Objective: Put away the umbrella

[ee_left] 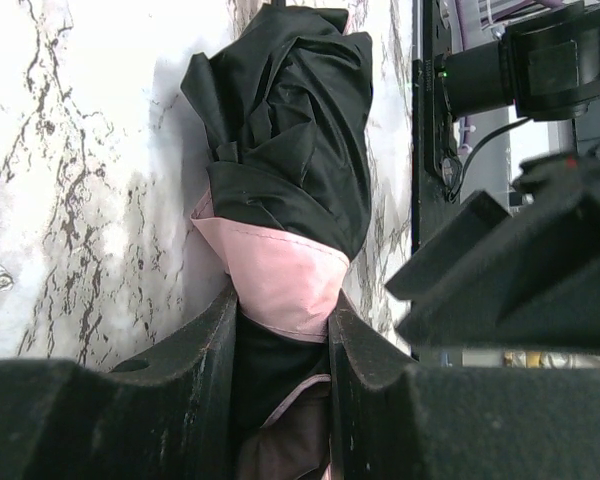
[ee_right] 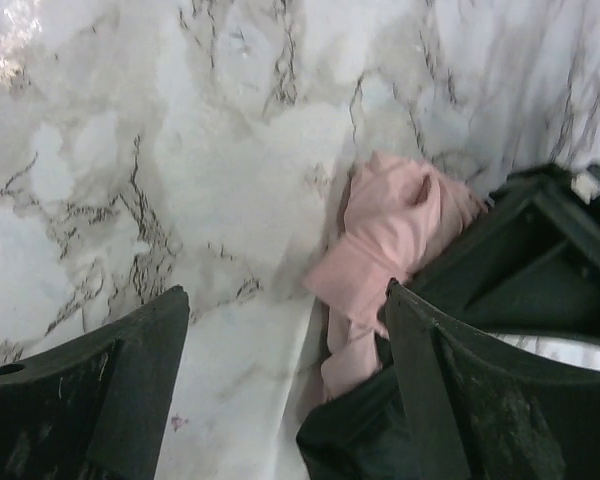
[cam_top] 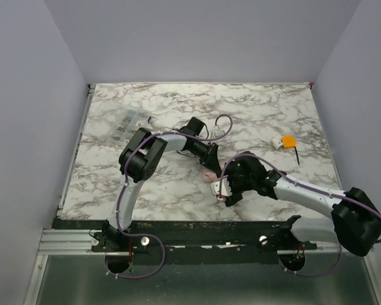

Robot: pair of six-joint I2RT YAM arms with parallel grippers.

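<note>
Dark fingers (ee_left: 215, 360) of the left gripper (ee_left: 285, 310) fill the bottom of the left wrist view, closed to a narrow gap and pinching the umbrella (ee_left: 290, 130) between them. At the pinch the fabric is pale pink. Just past the fingertips it turns into a crumpled black bundle that lies on the marble-patterned bench (ee_left: 80, 150) and points straight away from the gripper. To the right of this gripper, close by, sit blocky black parts of the other arm.

The right gripper (ee_right: 285, 295) has its two fingers spread wide and grips nothing. Bare bench (ee_right: 180, 130) shows between them. A pink fold of the umbrella (ee_right: 390, 225) lies just ahead of its right-hand finger and seems to touch it, though contact is hard to judge. The black body of the left gripper rises right behind that fold.

From above, the left gripper (cam_top: 209, 159) and the right gripper (cam_top: 225, 190) meet near the middle of the bench (cam_top: 146, 190), almost nose to nose. A small patch of the pink umbrella (cam_top: 214, 175) shows between them. Well off to the far right of the right gripper lies a small orange object (cam_top: 287, 141) with a thin black stick (cam_top: 296, 155) beside it. Well off to the far left of the left gripper lie a few small pale items (cam_top: 130, 122), too small to make out.
</note>
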